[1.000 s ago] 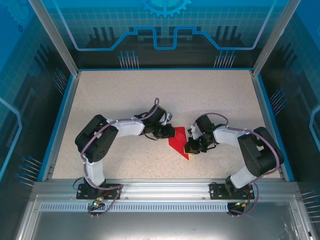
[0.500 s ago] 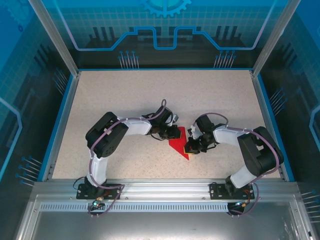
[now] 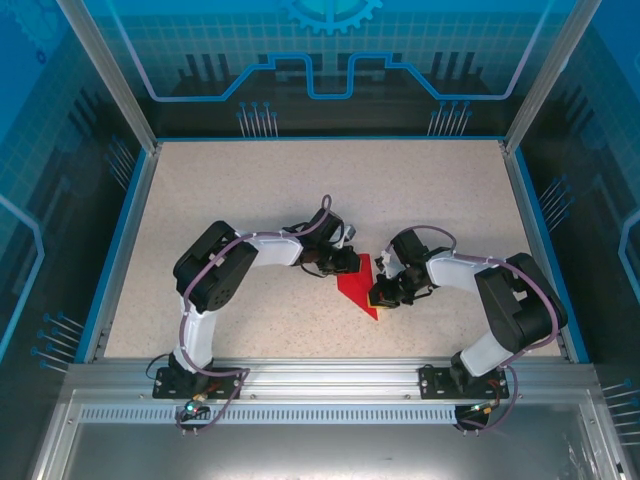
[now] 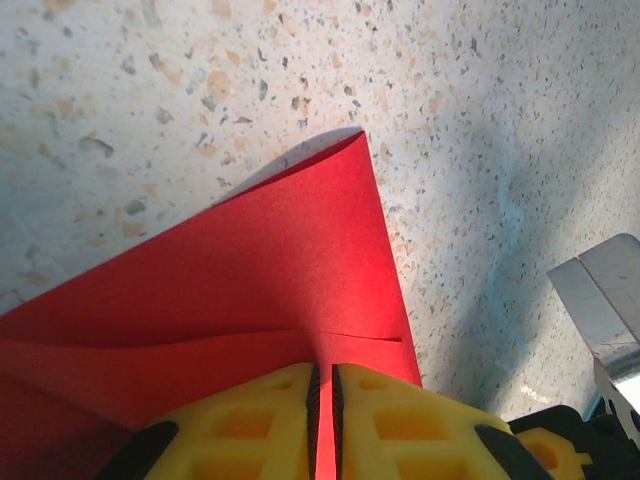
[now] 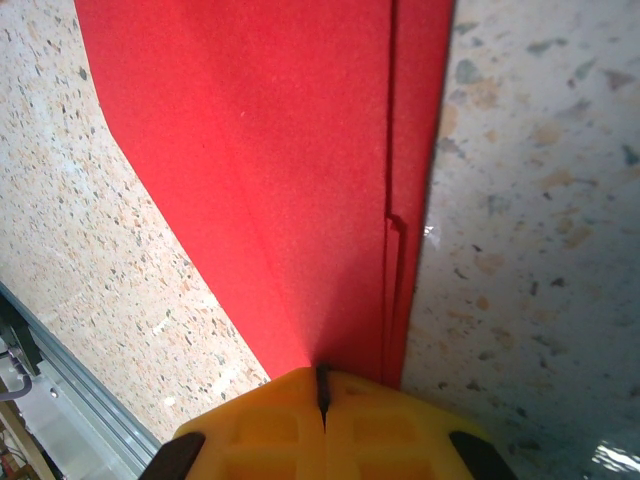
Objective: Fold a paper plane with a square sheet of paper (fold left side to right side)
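The red paper [image 3: 357, 283] lay near the middle of the speckled desk [image 3: 250, 190], between the two arms, and from above it read as a folded, roughly triangular shape with its point toward the near edge. Its upper edge was covered by the left claw [image 3: 350, 262], and its lower right tip by the right claw [image 3: 379, 297]. How many layers it had could not be made out from that height.

In the left wrist view, the paper [image 4: 250, 290] ran out of the frame at the left and bottom, showing one sharp corner and a folded flap edge across it. The left claw [image 4: 322, 405] was slightly open over the sheet, and a thin strip of red showed in the narrow slit between its yellow fingers [image 4: 250, 425]. A grey metal part [image 4: 600, 290] was cut off at the right edge, too partial to identify.

In the right wrist view, the paper [image 5: 270, 150] ran off the top of the frame and narrowed down into the seam of the right claw [image 5: 322, 395]. That claw was pressed fully together and appeared to be grasping the paper's narrow end, though the pinched part was hidden between the fingers [image 5: 400, 420]. Stacked layer edges showed along the paper's right side. A metal rail [image 5: 60, 400] was partly visible at the lower left.
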Motion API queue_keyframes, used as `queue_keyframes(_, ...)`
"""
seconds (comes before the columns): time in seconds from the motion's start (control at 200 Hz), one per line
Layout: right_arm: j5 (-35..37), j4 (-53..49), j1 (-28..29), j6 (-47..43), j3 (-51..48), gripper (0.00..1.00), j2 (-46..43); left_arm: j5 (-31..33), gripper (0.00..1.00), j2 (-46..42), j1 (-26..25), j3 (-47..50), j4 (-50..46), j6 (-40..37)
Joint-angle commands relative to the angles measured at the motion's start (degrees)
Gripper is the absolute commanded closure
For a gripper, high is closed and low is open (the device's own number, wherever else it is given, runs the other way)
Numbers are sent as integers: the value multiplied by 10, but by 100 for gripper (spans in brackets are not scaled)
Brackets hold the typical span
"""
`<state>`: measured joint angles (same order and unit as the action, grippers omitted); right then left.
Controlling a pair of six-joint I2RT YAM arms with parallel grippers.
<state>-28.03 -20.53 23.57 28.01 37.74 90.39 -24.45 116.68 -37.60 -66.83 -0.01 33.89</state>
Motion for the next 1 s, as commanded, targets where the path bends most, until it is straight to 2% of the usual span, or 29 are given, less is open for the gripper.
queue_keyframes(0.0, 83, -41, 2, -10, -23, 100, 35, 31, 85, 22, 18, 13, 5, -28)
queue_keyframes(0.31, 83, -43, 1, -10, -22, 100, 35, 51, 84, 38, 50, -4, 9, -61)
queue_keyframes(0.995, 75, -42, 2, -13, -21, 100, 40, 58, 84, 106, 123, -116, -26, -98)
